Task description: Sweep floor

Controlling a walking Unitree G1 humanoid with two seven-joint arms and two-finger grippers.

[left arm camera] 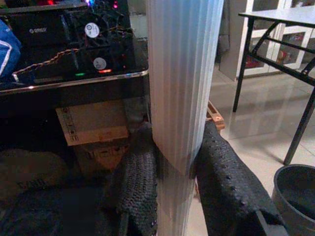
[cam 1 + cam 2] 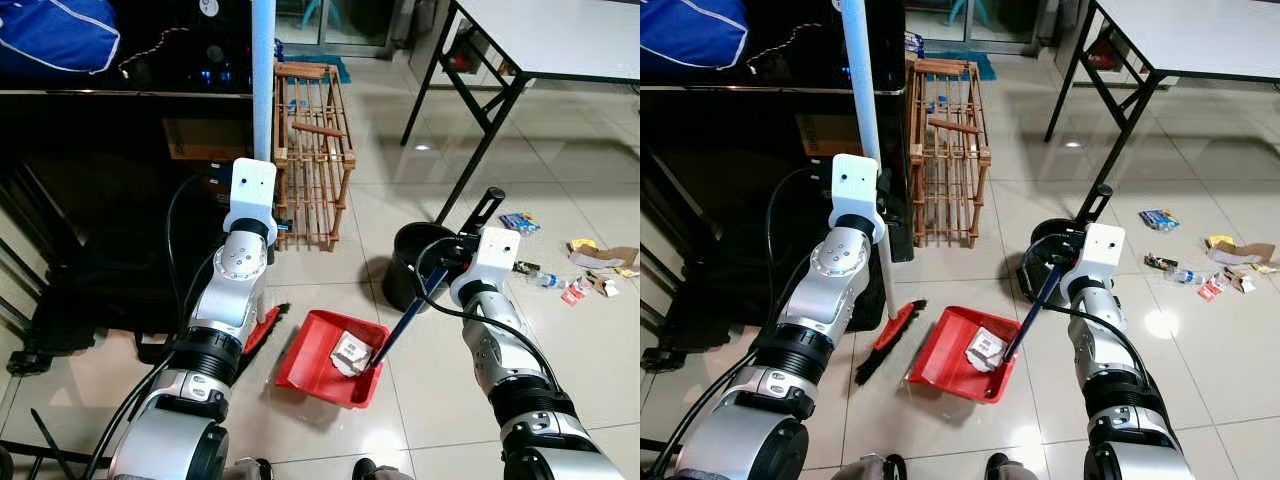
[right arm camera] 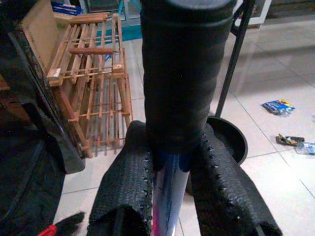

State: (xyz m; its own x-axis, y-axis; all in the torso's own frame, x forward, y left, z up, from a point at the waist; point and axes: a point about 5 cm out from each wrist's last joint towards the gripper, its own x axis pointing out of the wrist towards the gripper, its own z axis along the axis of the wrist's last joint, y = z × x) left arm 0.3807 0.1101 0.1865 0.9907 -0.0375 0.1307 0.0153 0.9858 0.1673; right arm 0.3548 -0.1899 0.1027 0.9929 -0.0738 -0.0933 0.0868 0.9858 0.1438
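The broom's pale ribbed pole (image 2: 865, 110) stands upright, and its red and black brush head (image 2: 890, 338) rests on the tiles. My left gripper (image 1: 179, 167) is shut on that pole, at about the height of the black desk. A red dustpan (image 2: 310, 365) lies on the floor between my arms with a crumpled white paper (image 2: 352, 350) in it. Its blue handle (image 2: 405, 320) slants up to a black grip (image 3: 179, 73). My right gripper (image 3: 170, 187) is shut on the handle just under that grip.
A black bin (image 2: 405, 270) stands right behind the dustpan. Scattered litter (image 2: 590, 270) and a blue packet (image 2: 520, 222) lie on the tiles to the right. A wooden crate (image 2: 312, 150) stands ahead beside a black desk (image 2: 110, 150). A folding table's legs (image 2: 470, 170) stand at the back right.
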